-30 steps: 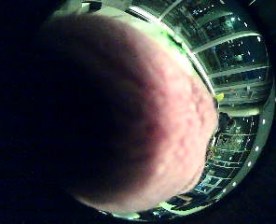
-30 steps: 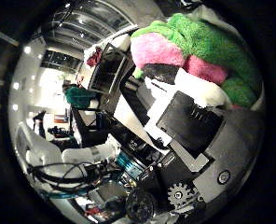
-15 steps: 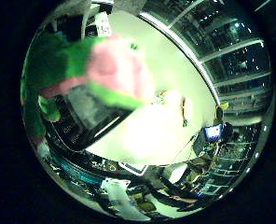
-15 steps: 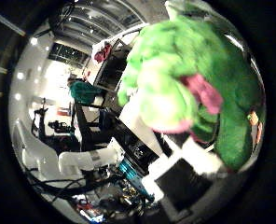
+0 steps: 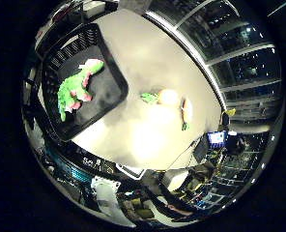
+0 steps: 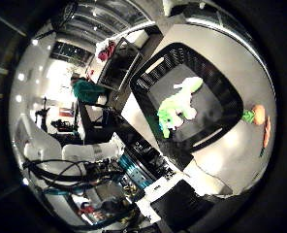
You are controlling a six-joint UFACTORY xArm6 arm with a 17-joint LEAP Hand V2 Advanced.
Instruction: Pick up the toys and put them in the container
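A green and pink plush toy (image 5: 75, 92) lies on the floor of the black mesh container (image 5: 115, 65), well below my palm. The container stands at one end of the pale table (image 5: 148, 140). Beside it on the table rest a round orange toy with a green top (image 5: 167, 96) and a slim orange carrot-like toy (image 5: 186, 110). Of my hand (image 6: 180, 201), only white and black parts show at the edge of the thumb side view. It is open and holds nothing.
Past the table's edge by the container are desks with equipment and a white robot arm. Dark windows (image 5: 239, 58) run along the far side of the table.
A second ago the plush toy was pressed against my palm. It then fell away from the hand and now lies in the container, far below.
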